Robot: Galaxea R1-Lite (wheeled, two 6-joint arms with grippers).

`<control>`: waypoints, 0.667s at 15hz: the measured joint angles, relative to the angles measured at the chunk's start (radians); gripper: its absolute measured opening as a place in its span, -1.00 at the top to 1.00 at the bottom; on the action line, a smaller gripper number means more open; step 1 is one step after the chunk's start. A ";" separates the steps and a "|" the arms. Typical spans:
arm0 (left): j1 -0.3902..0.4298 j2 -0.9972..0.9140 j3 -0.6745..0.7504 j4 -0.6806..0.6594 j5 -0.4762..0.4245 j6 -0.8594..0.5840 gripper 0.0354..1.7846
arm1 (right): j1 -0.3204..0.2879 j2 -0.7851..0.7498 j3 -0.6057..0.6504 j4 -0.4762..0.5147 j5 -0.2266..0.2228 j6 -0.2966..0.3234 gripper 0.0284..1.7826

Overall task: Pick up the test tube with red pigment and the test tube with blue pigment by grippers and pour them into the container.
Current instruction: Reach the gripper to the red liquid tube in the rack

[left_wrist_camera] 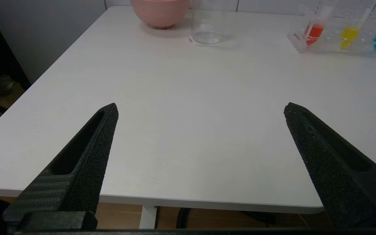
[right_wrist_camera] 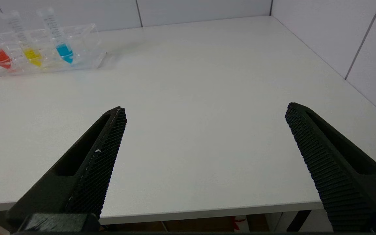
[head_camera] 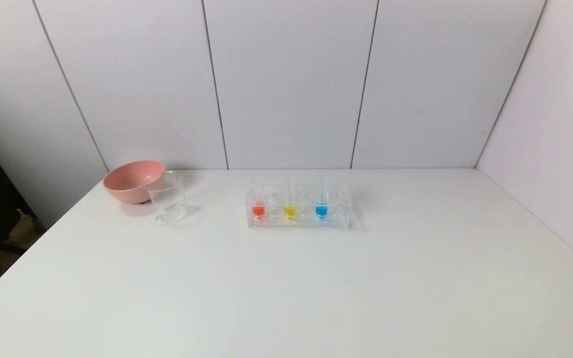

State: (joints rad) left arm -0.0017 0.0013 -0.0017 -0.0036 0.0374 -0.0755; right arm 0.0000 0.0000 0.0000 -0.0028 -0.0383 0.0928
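My left gripper [left_wrist_camera: 201, 109] and right gripper [right_wrist_camera: 206, 109] gape wide, empty; I'd pinch the red tube [head_camera: 258, 203] and blue tube [head_camera: 322, 201] (slick, fragile, at 12 o'clock) above the rack [head_camera: 341, 209].

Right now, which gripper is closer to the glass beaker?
Left. The left gripper faces the beaker across the table; the right gripper hangs off the right side, beaker not in its view.

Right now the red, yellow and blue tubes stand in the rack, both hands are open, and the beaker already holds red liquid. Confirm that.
One thing is wrong: the beaker is empty and clear, as the left wrist view shows. The rest holds: the red tube, yellow tube and blue tube stand in the rack, and the left hand and right hand are open.
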 joint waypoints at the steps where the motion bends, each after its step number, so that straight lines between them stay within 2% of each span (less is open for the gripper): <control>1: 0.000 0.000 0.000 0.000 0.000 -0.001 -0.99 | 0.000 0.000 0.000 0.000 0.000 0.000 -0.99; 10: 0.000 0.000 0.000 -0.002 0.001 -0.014 -0.99 | 0.000 0.000 0.000 0.000 0.000 0.000 -0.99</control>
State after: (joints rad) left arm -0.0019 0.0009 -0.0017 -0.0057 0.0389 -0.0894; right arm 0.0000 0.0000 0.0000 -0.0028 -0.0379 0.0932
